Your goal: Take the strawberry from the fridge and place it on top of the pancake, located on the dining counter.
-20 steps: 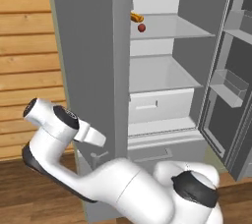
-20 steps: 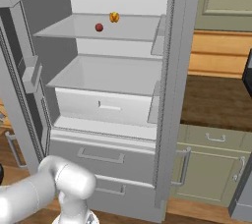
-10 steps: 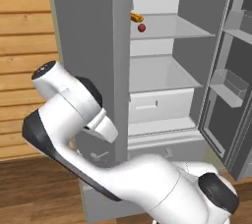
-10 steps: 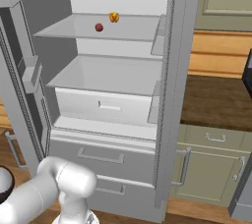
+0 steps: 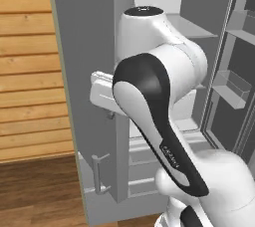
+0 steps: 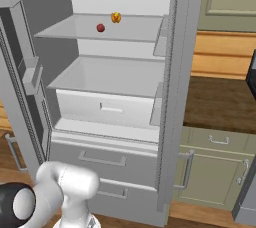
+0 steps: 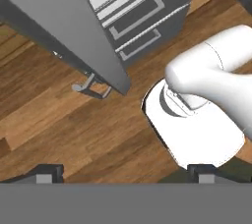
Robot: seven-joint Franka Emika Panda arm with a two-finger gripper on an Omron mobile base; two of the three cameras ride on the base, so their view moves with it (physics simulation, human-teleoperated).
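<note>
The arm (image 5: 159, 121) now rears up high in the left base view, covering the fridge (image 5: 89, 71) shelves that showed before. In the right base view its elbow (image 6: 65, 187) sits further right.

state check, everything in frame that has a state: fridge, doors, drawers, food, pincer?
fridge: open, white interior exposed
left fridge door: swung open
lower drawers: shut
inner white bin: pushed in
strawberry: resting on the upper glass shelf, untouched
orange-yellow food: on the same shelf, behind the strawberry, apart from it
pincer: open, empty, pointing at the wood floor
</note>
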